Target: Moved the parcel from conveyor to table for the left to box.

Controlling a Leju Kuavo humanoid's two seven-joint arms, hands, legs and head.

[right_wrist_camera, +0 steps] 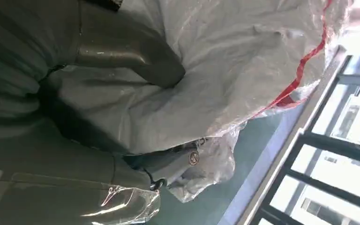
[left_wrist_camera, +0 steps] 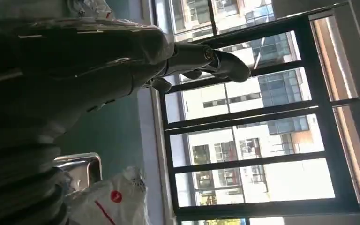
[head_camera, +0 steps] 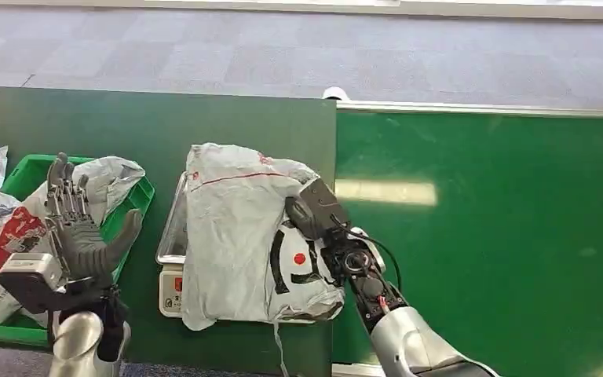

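From the head view you see a dark green desk beside the brighter green conveyor, grey carpet beyond. Your right robot hand grips the grey parcel, which lies on a scale. Your left robot hand hovers spread and empty over a green bin of parcels.

In the left wrist view, windows fill the background past its fingers.

In the right wrist view, its thumb presses into the parcel.

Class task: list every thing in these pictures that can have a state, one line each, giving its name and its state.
grey parcel: lying on the scale, gripped at its right side.
scale: on the table, loaded, mostly covered.
green bin: holding bagged parcels.
left hand: raised, fingers spread, holding nothing.
right hand: gripping the grey parcel.
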